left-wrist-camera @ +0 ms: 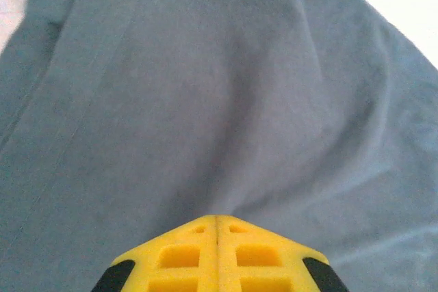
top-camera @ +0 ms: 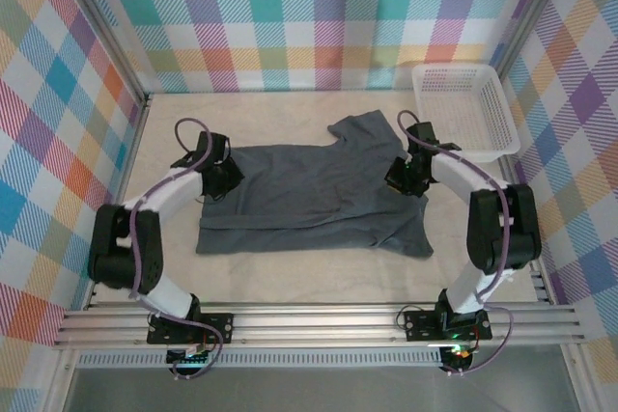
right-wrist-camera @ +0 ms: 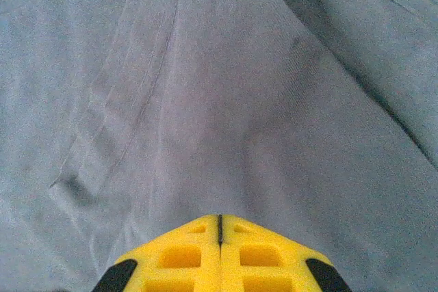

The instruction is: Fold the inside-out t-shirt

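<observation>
The inside-out t-shirt [top-camera: 309,202] lies spread on the table, dark slate-grey, with one sleeve pointing to the back [top-camera: 362,132] and its lower right corner rumpled. My left gripper [top-camera: 227,180] sits at the shirt's left edge. In the left wrist view its yellow fingers [left-wrist-camera: 217,218] meet, and grey cloth [left-wrist-camera: 226,100] rises in folds from their tip. My right gripper [top-camera: 399,178] is at the shirt's right edge. Its yellow fingers [right-wrist-camera: 220,218] are pressed together on a thin dark line of fabric [right-wrist-camera: 226,100].
A white mesh basket [top-camera: 463,108] stands at the back right corner, close behind my right arm. Checked walls close in the table on three sides. Bare cream tabletop [top-camera: 290,277] lies between the shirt and the arm bases.
</observation>
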You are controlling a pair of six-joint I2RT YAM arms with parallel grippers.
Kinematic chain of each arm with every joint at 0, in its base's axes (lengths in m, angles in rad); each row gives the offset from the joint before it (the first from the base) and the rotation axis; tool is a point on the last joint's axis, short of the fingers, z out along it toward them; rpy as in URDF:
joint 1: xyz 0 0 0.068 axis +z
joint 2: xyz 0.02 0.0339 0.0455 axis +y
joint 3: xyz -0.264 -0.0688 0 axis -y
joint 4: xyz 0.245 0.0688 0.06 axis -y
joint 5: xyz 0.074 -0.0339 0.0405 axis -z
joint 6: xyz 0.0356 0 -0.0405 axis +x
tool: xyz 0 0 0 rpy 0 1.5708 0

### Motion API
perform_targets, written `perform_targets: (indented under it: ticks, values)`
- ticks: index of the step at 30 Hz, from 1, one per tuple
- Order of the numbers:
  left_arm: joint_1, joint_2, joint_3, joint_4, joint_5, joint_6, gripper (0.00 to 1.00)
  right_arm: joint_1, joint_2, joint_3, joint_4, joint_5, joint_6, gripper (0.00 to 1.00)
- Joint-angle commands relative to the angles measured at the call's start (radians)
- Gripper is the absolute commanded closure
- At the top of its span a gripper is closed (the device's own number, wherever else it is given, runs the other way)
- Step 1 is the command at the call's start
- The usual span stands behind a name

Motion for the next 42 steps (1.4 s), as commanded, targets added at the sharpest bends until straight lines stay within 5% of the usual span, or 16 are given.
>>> perform_targets:
  ticks: [1, 9, 19, 23, 27, 29, 32, 42]
  values:
    - [0.01, 0.092, 0.053, -0.034, -0.055, 0.005, 1.0, -0.001, 0.085, 0.021, 0.012, 0.002, 0.014, 1.0]
    - [0.055, 0.071, -0.127, -0.028, -0.061, -0.055, 1.0, -0.001, 0.1, -0.06, -0.083, -0.016, 0.001, 1.0]
    - [0.118, -0.412, -0.51, -0.128, -0.06, -0.091, 1.0, -0.001, -0.129, -0.296, -0.15, -0.066, -0.038, 0.96]
    - [0.118, -0.552, -0.489, -0.121, -0.027, -0.058, 0.97, 0.0, -0.168, -0.171, -0.182, -0.108, -0.115, 0.89]
    - [0.118, -0.54, -0.366, -0.116, -0.013, 0.017, 0.73, 0.001, -0.158, -0.021, -0.112, -0.01, -0.204, 0.77]
    - [0.118, -0.52, -0.319, -0.095, -0.001, 0.043, 0.68, 0.0, -0.101, 0.054, -0.059, 0.125, -0.247, 0.69]
    - [0.117, -0.501, -0.279, -0.057, 0.023, 0.074, 0.66, 0.001, 0.031, 0.179, -0.061, 0.262, -0.279, 0.68]
    - [0.118, -0.505, -0.262, -0.058, 0.035, 0.099, 0.54, 0.001, 0.361, 0.443, -0.205, 0.33, -0.299, 0.54]
